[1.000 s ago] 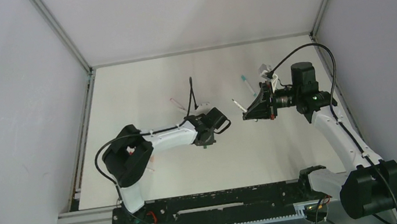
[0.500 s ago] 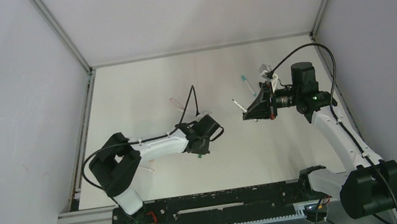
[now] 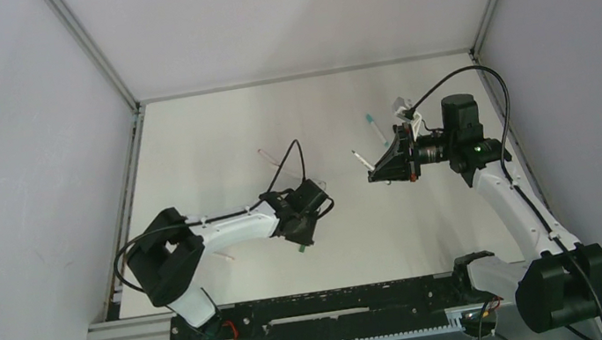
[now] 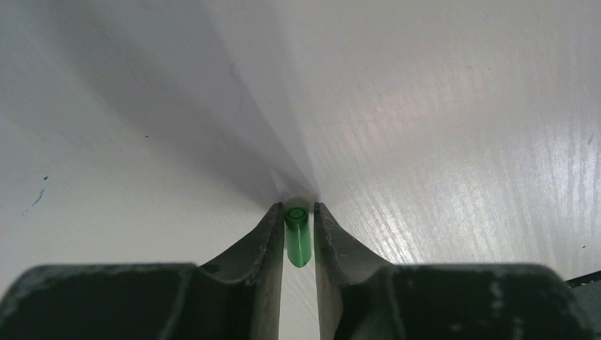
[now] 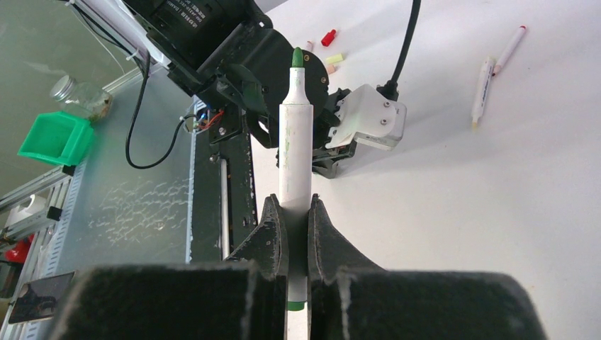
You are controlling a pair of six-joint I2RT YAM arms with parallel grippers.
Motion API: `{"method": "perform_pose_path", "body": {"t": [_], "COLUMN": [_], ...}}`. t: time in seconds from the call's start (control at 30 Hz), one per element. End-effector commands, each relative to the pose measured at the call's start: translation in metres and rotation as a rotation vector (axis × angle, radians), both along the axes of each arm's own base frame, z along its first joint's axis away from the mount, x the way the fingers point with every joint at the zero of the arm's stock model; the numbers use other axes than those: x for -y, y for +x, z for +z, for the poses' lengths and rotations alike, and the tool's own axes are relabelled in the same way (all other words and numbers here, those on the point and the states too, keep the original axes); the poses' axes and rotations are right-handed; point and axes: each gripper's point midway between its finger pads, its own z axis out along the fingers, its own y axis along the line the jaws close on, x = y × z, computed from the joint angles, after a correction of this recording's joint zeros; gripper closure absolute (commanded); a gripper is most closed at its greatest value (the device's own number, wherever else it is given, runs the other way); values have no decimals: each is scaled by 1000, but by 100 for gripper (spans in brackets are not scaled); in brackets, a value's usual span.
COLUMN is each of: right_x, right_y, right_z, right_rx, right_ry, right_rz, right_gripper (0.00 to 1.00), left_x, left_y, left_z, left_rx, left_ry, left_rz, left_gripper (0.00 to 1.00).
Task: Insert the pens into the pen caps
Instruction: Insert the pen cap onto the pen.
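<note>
Green cap loose between my left gripper's fingers, open mouth facing out, I'd say to take a tip. My right gripper clamps the pen by its tail, green tip toward the left arm.

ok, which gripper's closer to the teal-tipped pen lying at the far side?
Right. The right gripper, shut on a green-tipped pen, sits just on the near side of the teal-tipped pen; the left gripper is much nearer and further left.
</note>
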Motion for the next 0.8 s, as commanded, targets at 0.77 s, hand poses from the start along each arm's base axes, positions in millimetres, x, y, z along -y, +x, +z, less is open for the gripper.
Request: {"method": "perform_pose_path", "body": {"t": [0.77], "right_x": [2], "right_y": [-3], "right_z": [13], "right_rx": [59], "right_ry": [14], "right_rz": [8], "right_gripper": [100], "left_x": [-26], "left_y": [-32], "left_z": [-23], "left_rx": [-221], "left_ry": [216], "left_rz": [-130], "left_gripper": [76]}}
